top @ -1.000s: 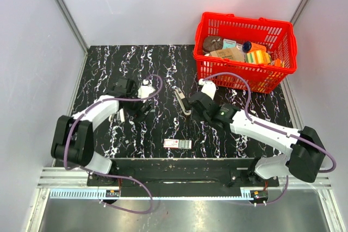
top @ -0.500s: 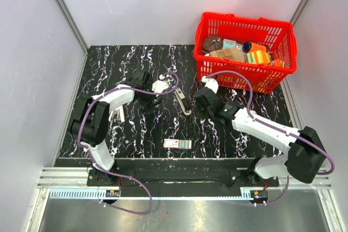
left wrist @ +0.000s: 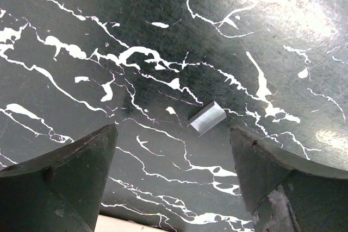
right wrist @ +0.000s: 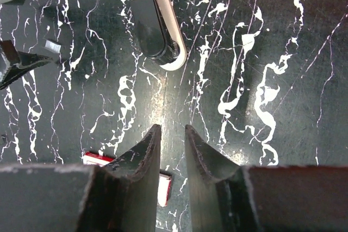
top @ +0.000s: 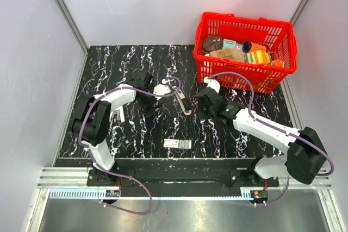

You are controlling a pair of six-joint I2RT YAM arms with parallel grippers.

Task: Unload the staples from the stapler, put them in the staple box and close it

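Black, white-veined bench under grey walls, and a red basket (top: 244, 74) of odds and ends sits at the far right corner. The stapler (top: 183, 101) lies flat on the bench between the two arms. Just short of its dark end, the right end effector (right wrist: 171, 129) has its fingers drawn close with a narrow gap, gripping nothing. The left end effector (left wrist: 173, 131) is spread wide and empty above a short staple strip (left wrist: 206, 118). A small labelled box (top: 178, 144) lies nearer the front edge.
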